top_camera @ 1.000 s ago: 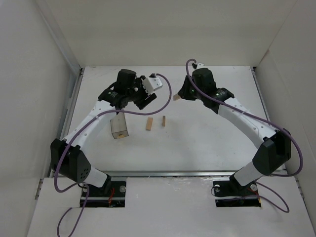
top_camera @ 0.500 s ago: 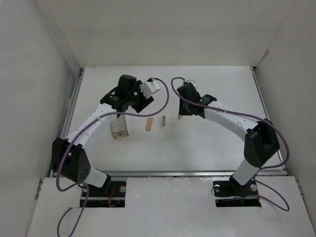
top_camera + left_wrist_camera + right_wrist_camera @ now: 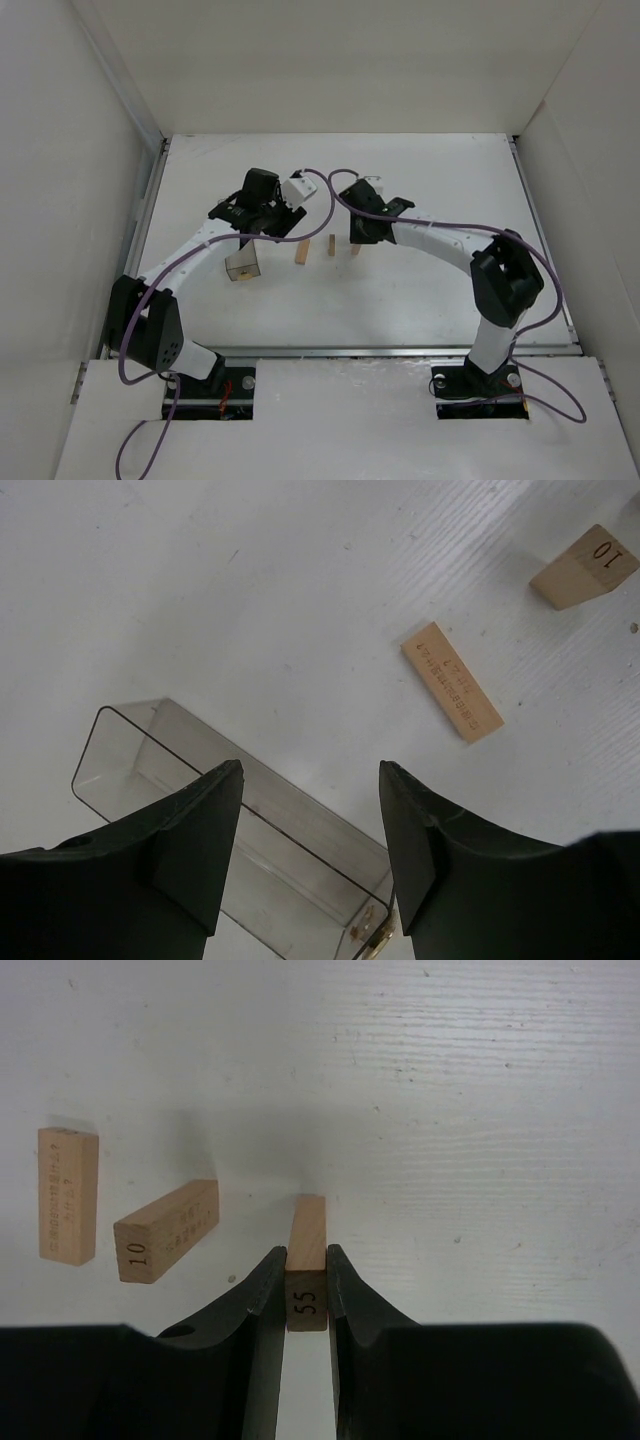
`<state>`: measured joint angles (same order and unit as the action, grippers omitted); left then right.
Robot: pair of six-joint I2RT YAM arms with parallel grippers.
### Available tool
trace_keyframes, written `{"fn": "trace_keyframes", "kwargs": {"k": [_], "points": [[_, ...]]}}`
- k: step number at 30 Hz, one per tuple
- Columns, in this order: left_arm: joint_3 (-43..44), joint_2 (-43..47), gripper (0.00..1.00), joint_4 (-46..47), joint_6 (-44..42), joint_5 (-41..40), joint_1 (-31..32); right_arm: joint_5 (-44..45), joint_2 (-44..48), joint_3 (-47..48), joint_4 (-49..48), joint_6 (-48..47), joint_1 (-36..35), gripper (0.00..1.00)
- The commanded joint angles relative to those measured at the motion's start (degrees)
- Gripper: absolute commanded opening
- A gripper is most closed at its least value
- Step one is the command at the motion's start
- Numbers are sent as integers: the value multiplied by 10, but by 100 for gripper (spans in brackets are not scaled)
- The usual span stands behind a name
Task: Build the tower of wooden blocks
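One small light-tan wooden block marked 55 (image 3: 309, 1228) is squeezed tight in the right gripper (image 3: 306, 1270), held standing up just beside the standing tan block marked 10 (image 3: 168, 1228), while a third tan block (image 3: 68, 1195) lies flat on the white table (image 3: 480, 1110) past that one. I think this is the step of setting the second leg, so next the fingers should let go gently, and then the flat block must go across both tops. The right arm reaches out and bends in to the middle, gripper pointing down; the left gripper (image 3: 310, 780) hangs over the clear plastic box (image 3: 130, 760), fingers wide apart and empty.
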<state>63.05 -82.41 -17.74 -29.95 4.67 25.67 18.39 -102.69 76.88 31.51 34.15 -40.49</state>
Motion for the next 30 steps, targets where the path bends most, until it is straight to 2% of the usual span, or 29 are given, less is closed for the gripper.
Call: {"fn": "trace_keyframes", "kwargs": {"k": [1,8,16,30], "points": [[-11,28,53,29,24,-11,1,17,-15,38,-5,10,-13,0],[-16,33,53,34,24,-16,1,23,-60,92,35,5,-24,0],[-16,33,53,39,24,-21,1,54,-59,93,45,15,-24,0],[-21,33,53,45,18,-21,1,27,-64,73,45,21,-24,0]]}}
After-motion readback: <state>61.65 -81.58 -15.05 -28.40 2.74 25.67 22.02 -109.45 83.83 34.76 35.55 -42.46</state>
